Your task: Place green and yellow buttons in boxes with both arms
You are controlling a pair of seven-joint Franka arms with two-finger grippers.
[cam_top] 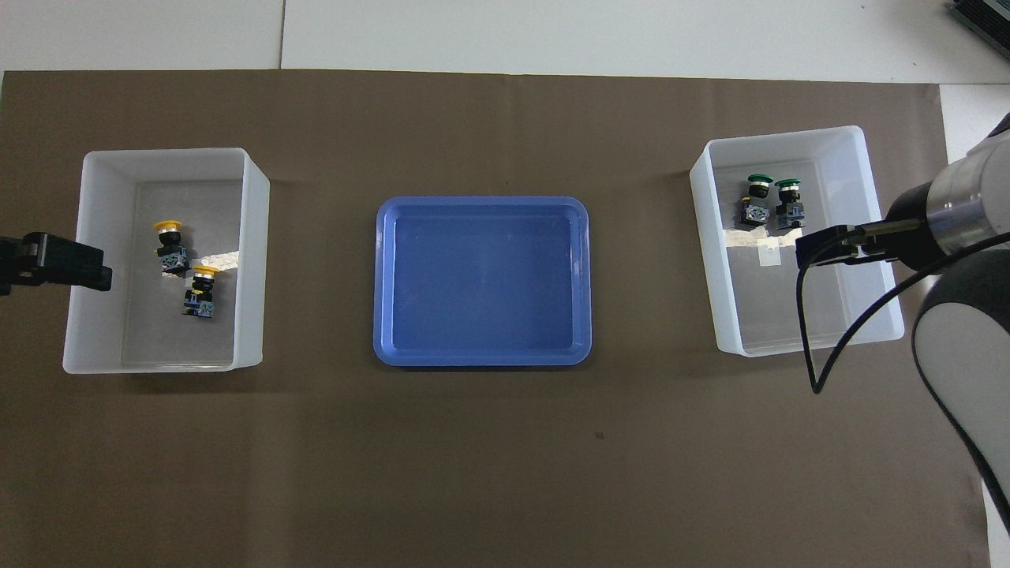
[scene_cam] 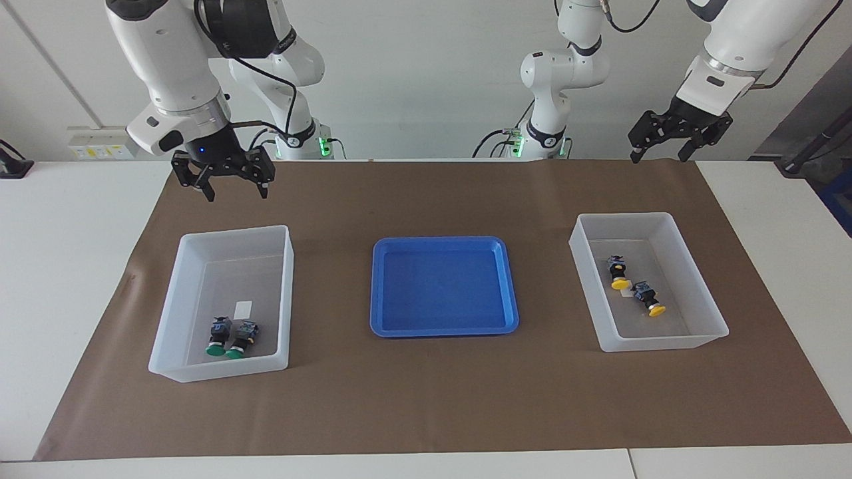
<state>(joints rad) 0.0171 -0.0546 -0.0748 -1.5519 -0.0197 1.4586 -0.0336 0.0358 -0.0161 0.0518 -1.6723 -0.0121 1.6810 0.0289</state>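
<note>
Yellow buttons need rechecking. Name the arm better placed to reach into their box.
Left. The left gripper hangs open near the yellow-button box, where both yellow buttons lie; the right gripper hangs open at the other end, near the green-button box.

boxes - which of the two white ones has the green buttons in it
The box at the right arm's end; its two buttons have green caps, the other box's have yellow.

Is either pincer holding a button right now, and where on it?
Nothing held. Left pincer and right pincer are open and empty, up in the air.
</note>
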